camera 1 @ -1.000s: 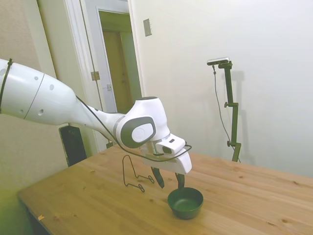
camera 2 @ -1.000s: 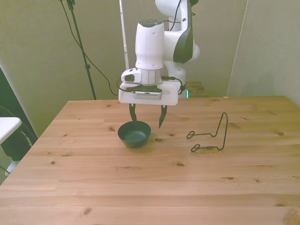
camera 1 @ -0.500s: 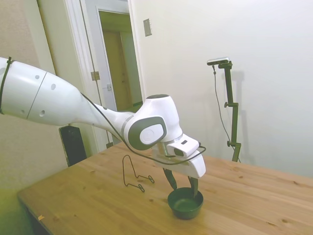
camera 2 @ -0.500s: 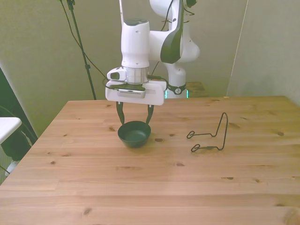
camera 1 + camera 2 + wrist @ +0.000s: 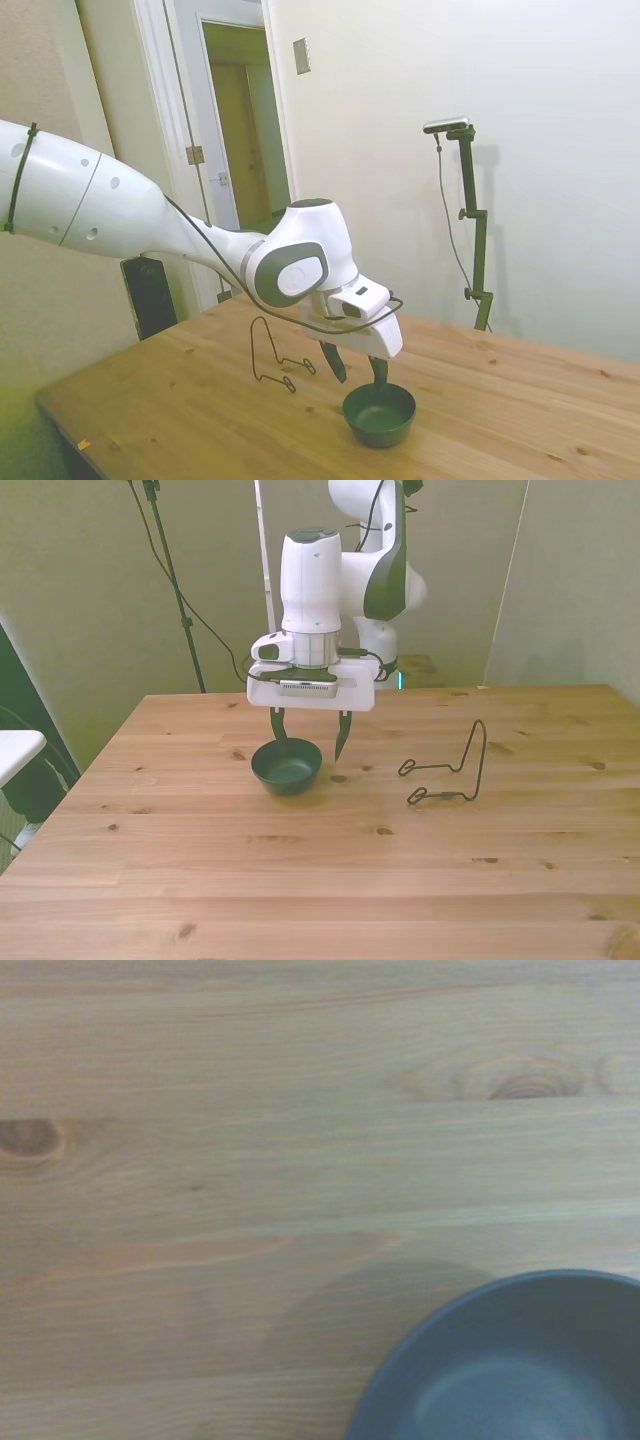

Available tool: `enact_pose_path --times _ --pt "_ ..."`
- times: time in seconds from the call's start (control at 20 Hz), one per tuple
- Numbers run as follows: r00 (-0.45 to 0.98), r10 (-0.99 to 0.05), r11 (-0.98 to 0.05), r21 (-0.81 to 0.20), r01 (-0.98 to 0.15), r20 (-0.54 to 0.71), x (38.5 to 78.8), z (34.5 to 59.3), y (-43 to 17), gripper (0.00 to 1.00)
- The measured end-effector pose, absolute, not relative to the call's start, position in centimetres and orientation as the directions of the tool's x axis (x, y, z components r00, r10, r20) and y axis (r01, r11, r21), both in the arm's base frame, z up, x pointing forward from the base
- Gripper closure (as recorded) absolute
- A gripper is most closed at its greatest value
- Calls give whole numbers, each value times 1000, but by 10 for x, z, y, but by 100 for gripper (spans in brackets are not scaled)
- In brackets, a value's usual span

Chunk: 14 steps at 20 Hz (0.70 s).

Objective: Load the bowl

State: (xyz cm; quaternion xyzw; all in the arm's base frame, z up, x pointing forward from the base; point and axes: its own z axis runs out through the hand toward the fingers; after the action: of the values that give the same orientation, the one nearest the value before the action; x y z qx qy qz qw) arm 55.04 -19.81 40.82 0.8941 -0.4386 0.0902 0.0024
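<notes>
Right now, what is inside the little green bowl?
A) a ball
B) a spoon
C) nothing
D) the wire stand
C: the bowl shows only its bare dark inside in the side, front and wrist views, and the wire stand sits apart from it on the table, toward the front view's right.

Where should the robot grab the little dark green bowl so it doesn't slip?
Probably by the rim, coming straight down from above. The small round dark green bowl sits upright on the wooden table, open side up, and its smooth sides narrow toward the base, so a side squeeze may slip. One finger inside and one outside the wall suits the open tool, which hangs just above it.
</notes>
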Motion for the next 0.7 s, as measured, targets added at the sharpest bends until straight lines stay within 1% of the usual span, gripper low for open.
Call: enact_pose_path --times 0.1,0.2,0.4,0.7 --pt "578 -798 -596 -78 -800 167 546 411 -212 0" --pt "573 -804 -589 -78 -805 161 545 408 -215 0" --pt "593 -793 -606 -84 -791 141 552 392 -194 0" --pt "599 -789 -611 -80 -787 134 555 386 -185 0"
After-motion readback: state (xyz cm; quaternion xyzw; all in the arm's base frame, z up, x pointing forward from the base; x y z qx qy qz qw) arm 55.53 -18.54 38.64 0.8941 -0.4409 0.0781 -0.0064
